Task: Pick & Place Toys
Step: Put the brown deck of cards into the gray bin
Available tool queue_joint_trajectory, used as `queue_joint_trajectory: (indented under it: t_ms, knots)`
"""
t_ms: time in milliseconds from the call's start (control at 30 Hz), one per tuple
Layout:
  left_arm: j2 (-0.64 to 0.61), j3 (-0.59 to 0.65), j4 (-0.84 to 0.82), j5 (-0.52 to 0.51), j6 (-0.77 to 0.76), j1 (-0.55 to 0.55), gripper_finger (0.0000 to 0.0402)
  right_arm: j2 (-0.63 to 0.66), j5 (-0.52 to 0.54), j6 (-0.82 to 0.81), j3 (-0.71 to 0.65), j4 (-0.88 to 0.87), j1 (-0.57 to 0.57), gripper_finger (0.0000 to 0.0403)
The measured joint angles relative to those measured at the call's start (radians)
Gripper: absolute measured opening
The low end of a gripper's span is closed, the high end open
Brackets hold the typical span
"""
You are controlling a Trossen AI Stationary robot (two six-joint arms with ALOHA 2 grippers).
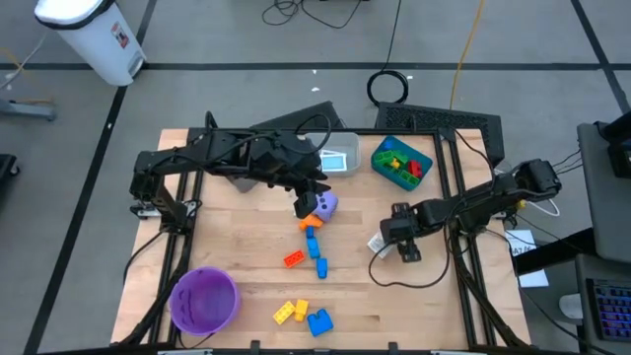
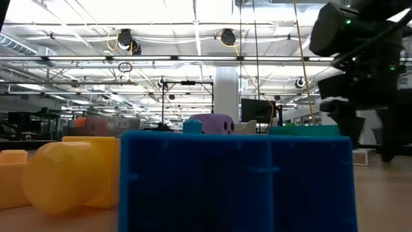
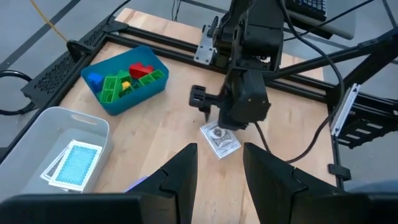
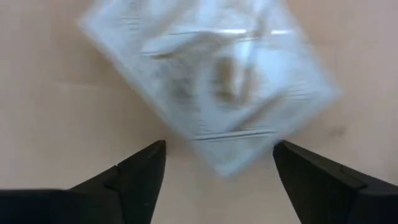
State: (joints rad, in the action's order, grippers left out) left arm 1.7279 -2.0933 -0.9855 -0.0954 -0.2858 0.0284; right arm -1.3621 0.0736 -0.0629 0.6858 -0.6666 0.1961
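Wooden table (image 1: 246,286), whitish card (image 4: 211,87) just ahead of right gripper (image 4: 217,165)

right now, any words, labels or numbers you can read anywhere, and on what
None can be read.
white bin: a red and dark label, too small to read.
whitish card: grey print, blurred.
cards in the grey bin: blue pattern, no legible text.
papers beside the table: print too small.
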Motion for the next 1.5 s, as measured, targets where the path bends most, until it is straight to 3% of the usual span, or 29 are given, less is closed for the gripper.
queue_joint_trajectory:
  t_ms: [167,400,533,733,933,1167,1300,1500]
  knots:
    - [0.000,0.000,0.000,-0.006,-0.004,-0.001,0.0136,0.025,-0.008,0.082,0.065,-0.023,-0.054,0.0286]
    - [0.000,0.000,0.000,-0.006,-0.005,-0.001,0.0136,0.028,-0.051,0.292,0.178,-0.012,-0.072,0.0332]
    - [0.000,0.000,0.001,-0.006,-0.011,-0.001,0.0136,0.021,-0.122,0.426,0.185,0.005,-0.071,0.0355]
    - [0.000,0.000,0.001,-0.006,-0.016,-0.001,0.0136,-0.050,-0.143,0.573,0.184,-0.036,-0.070,0.0357]
    - [0.000,0.000,0.001,-0.009,-0.021,-0.001,0.0136,-0.147,-0.075,0.602,0.184,0.003,-0.071,0.0355]
    - [0.000,0.000,0.001,-0.009,-0.031,-0.001,0.0136,-0.234,-0.082,0.624,0.188,0.005,-0.071,0.0354]
    - [0.000,0.000,0.001,-0.009,-0.032,-0.001,0.0136,-0.240,-0.082,0.629,0.188,0.017,-0.071,0.0346]
    - [0.000,0.000,0.001,-0.009,-0.032,0.000,0.0136,-0.198,-0.075,0.627,0.181,0.030,-0.070,0.0303]
